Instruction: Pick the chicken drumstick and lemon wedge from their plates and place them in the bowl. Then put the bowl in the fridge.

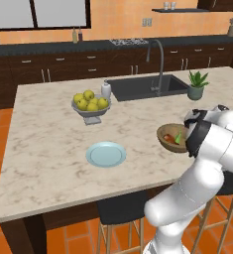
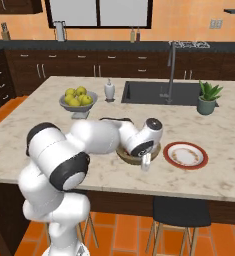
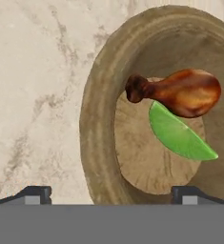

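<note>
The brown wooden bowl (image 1: 163, 135) stands near the counter's right front edge, under my hand. Inside it lie the reddish-brown chicken drumstick (image 3: 185, 92) and the green lemon wedge (image 3: 179, 136), touching each other. My gripper (image 3: 112, 195) is open just above the bowl's near wall (image 3: 92, 128): one fingertip (image 3: 35, 194) is over the marble outside it, the other is over the inside. From the right base view the gripper (image 2: 145, 163) hangs at the bowl (image 2: 130, 158). The pale blue plate (image 1: 106, 154) and the white red-rimmed plate (image 2: 185, 155) lie bare. The fridge is out of view.
A grey footed fruit bowl (image 1: 90, 105) with yellow-green fruits stands mid-counter, beside a white soap bottle (image 1: 106, 90). The sink (image 1: 145, 87) with its tall faucet and a potted plant (image 1: 198, 85) are behind. Stools (image 2: 181, 212) stand below the counter's front edge.
</note>
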Motion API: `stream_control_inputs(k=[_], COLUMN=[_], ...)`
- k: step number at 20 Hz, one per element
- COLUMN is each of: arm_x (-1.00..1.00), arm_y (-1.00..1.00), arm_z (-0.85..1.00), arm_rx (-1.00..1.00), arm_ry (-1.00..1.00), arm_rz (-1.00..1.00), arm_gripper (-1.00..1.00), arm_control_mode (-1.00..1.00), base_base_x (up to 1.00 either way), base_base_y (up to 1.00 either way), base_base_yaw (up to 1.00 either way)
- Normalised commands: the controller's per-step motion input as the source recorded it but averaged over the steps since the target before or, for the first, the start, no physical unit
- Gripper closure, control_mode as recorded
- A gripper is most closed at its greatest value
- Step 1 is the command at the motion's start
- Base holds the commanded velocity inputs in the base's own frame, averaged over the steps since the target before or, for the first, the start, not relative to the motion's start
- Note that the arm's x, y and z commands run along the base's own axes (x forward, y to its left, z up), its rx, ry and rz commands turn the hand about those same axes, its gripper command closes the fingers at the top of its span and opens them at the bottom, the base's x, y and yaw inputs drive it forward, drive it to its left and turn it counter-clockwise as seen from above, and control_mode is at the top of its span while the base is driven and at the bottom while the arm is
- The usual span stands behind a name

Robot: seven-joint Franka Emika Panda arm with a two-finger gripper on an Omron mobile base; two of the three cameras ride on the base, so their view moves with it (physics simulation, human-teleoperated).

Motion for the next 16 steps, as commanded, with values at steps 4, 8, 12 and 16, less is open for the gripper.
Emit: stream_control_inputs(k=[4,8,12,16], arm_x=[0.44,0.29,0.0,0.16], arm_y=[0.04,0.16,0.15,0.11], arm_z=[-0.14,-0.48,-0.4,-0.19], arm_rx=[0.0,0.0,0.0,-0.01], arm_ry=[-0.11,-0.01,0.0,0.0], arm_rz=[0.31,0.24,0.19,0.19], arm_gripper=[-1.0,-1.0,-1.0,-1.0], arm_control_mode=[-1.0,-1.0,-1.0,-1.0], base_base_x=[0.0,0.0,0.0,0.0], base_base_y=[0.0,0.0,0.0,0.0], base_base_yaw=[0.0,0.0,0.0,0.0])
